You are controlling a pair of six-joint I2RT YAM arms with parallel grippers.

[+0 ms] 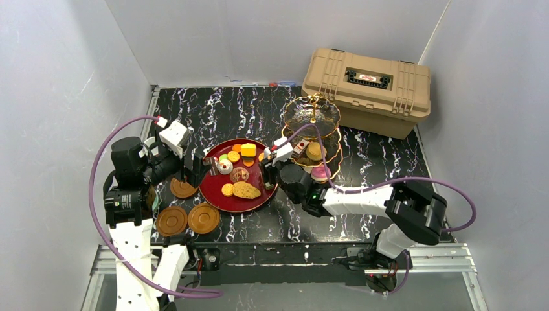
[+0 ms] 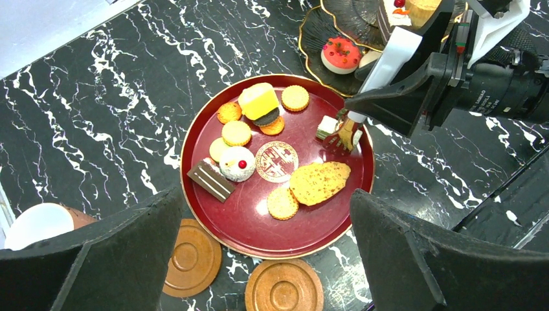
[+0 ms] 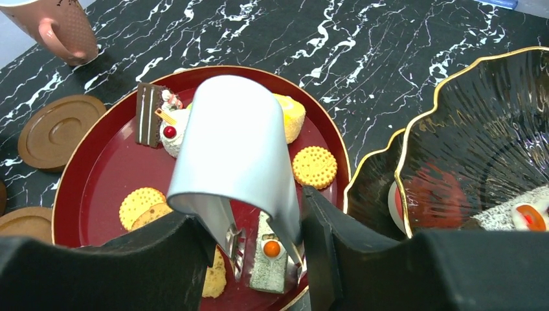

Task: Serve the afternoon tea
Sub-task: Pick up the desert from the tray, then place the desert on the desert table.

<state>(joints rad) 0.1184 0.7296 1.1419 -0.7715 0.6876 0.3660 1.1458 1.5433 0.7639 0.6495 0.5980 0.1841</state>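
The right gripper [image 3: 252, 214] is clenched on the metal tongs [image 3: 233, 142], whose tips seem to sit either side of a small grey cake slice [image 3: 268, 262] at the edge of the red tray [image 3: 90, 175] nearest the tiered stand [image 3: 492, 129]. I'd squeeze gently, low on the slice's sides, then lift straight up to clear the stand's gold rim. The left gripper [image 2: 265, 197] hangs wide open above the tray, holding nothing.

Both arms [image 1: 353, 201] are white and black, trailed by purple cables [image 1: 91, 184], with broad black fingers [image 2: 97, 259]
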